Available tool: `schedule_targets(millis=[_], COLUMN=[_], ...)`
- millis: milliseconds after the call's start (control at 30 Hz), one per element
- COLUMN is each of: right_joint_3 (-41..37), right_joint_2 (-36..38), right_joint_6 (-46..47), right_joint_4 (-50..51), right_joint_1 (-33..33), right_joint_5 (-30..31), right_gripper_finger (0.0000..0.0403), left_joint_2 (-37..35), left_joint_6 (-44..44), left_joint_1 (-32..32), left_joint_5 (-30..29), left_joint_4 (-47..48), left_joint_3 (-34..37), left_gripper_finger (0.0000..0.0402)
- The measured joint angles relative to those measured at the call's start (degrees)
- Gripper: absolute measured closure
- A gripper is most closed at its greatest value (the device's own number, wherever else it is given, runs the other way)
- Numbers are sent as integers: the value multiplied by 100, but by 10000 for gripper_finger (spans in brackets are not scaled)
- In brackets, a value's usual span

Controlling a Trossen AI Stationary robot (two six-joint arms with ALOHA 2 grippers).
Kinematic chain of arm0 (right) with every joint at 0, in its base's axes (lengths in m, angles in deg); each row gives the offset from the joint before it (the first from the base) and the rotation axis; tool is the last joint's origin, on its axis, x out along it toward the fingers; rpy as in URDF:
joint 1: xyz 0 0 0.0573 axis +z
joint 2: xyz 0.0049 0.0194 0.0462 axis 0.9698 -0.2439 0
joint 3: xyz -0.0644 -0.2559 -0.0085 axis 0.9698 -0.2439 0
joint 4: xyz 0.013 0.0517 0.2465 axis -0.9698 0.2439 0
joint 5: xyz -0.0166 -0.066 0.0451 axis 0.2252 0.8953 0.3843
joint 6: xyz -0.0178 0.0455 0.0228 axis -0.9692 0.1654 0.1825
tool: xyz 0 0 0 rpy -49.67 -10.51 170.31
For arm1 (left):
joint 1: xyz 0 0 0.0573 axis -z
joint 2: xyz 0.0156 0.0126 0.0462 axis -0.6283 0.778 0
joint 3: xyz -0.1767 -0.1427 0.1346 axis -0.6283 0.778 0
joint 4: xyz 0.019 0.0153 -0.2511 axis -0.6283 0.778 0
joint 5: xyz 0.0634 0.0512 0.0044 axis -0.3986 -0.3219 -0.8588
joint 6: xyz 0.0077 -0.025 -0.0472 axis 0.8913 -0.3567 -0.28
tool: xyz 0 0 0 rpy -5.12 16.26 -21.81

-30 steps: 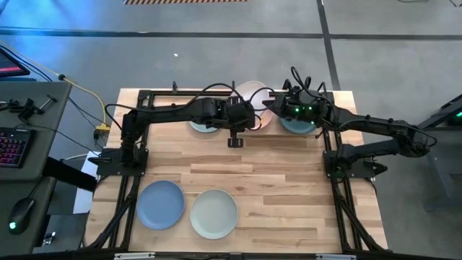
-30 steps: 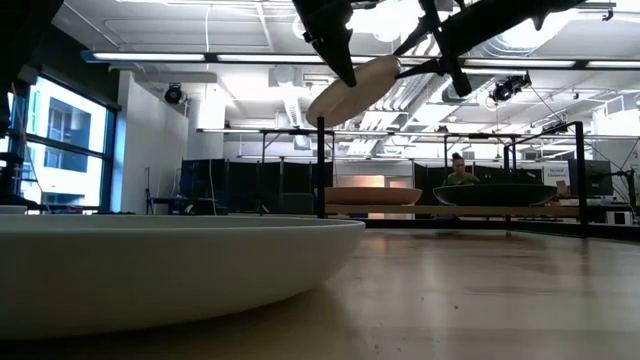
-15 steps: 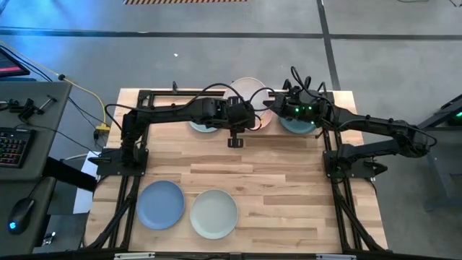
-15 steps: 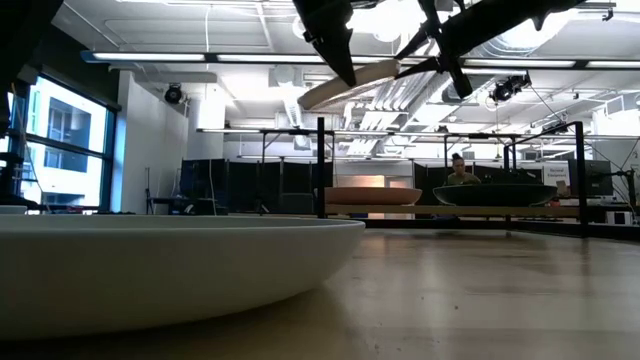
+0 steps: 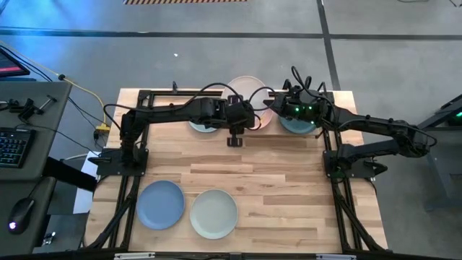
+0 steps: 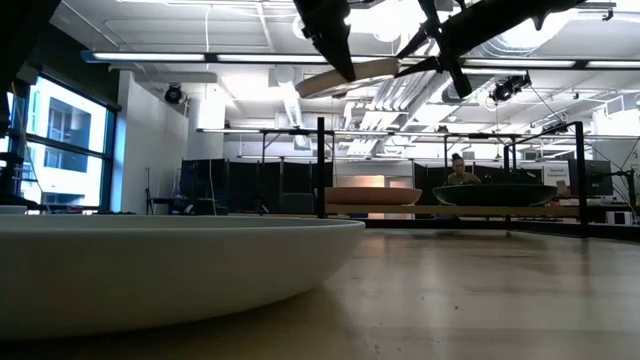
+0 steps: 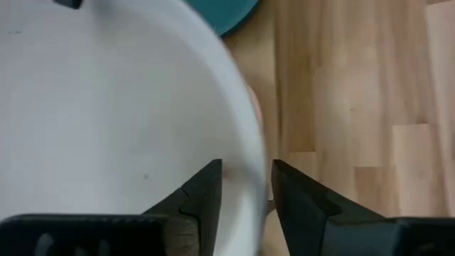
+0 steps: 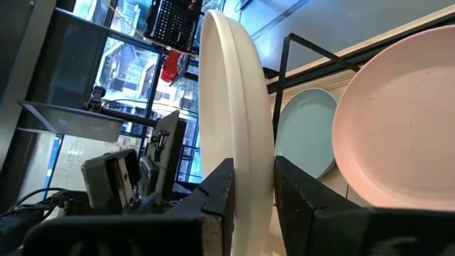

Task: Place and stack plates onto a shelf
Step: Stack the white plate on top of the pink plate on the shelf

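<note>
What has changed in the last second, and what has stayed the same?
The white plate, held high between both grippers, tipped from steeply tilted to nearly level. The left gripper loosened; the right gripper closed on its rim. The pink plate and blue plate stayed put.

The wood table (image 5: 274,180) spreads out below the jaws. Well to the left of the jaws, off the table, a grey desk (image 5: 43,108) carries a keyboard (image 5: 13,148) and, nearer the front, a mouse (image 5: 22,211). A yellow cable (image 5: 86,94) runs from that desk toward the table's left edge. Beyond the jaws lies grey floor (image 5: 216,50). In the low view, a person (image 6: 460,170) sits far behind and below the jaws, under ceiling lights (image 6: 200,57).
</note>
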Motion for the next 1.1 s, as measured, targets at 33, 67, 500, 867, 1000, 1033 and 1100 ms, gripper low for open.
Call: schedule_targets(millis=[33, 67, 500, 867, 1000, 1033, 1100], right_joint_3=[0, 0, 0, 0, 0, 0, 0], right_joint_2=[0, 0, 7, 7, 7, 7, 7], right_joint_6=[1, 1, 5, 47, 45, 45, 22], right_joint_4=[2, 5, 36, 49, 49, 49, 61], right_joint_1=[1, 1, 1, 1, -39, -74, -175], right_joint_5=[27, 34, 100, 141, 204, 203, 205], right_gripper_finger=[344, 344, 345, 348, 363, 367, 374], left_joint_2=[0, 0, 0, 0, -48, -150, -438], left_joint_6=[50, 86, 190, 191, 171, 112, -39], left_joint_1=[0, 0, 13, 15, 15, 3, -59], left_joint_5=[-61, -96, -16, 30, -283, -317, -273], left_joint_4=[0, 0, 49, 445, 1001, 1078, 1119], left_joint_3=[0, 0, -622, -1497, -2033, -2022, -1890], left_gripper_finger=[283, 279, 269, 224, 218, 218, 218])
